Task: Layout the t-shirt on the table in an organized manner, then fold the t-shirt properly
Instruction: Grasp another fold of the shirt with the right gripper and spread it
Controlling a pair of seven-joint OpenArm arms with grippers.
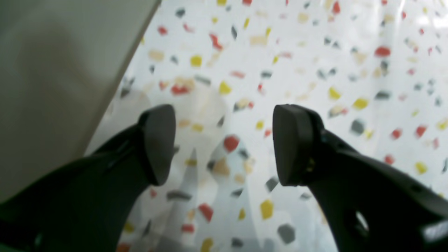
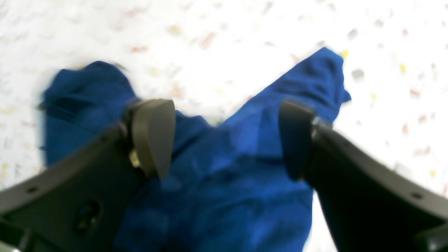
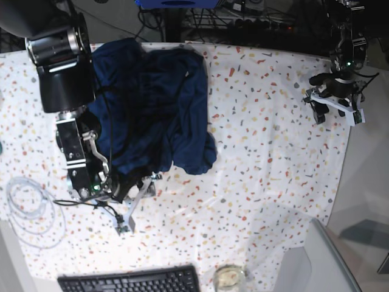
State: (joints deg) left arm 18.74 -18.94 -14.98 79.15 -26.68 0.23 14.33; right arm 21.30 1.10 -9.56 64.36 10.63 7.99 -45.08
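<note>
Base view shows me the t-shirt (image 3: 155,106) rumpled at the counter's (image 3: 267,158) ten o'clock. My right tool (image 2: 224,140) hangs over its near edge, fingers spread, pinching nothing. My left tool (image 1: 224,143) is well apart at two o'clock, spread over bare counter. A keyboard (image 3: 130,281) lies at six.

The t-shirt (image 2: 224,175) below the right claw (image 2: 224,140) was soft, matt cloth, dark blue, creased and rumpled. The tabletop (image 1: 315,70) under the left claw (image 1: 224,143) wore a smooth white covering flecked red, yellow and grey, with a slight sheen and pale glare streaks. Both claws looked like black matt plastic, their pads (image 1: 159,143) a dull, smooth grey. Near the right claw, the keyboard (image 3: 130,281) was black matt plastic.
</note>
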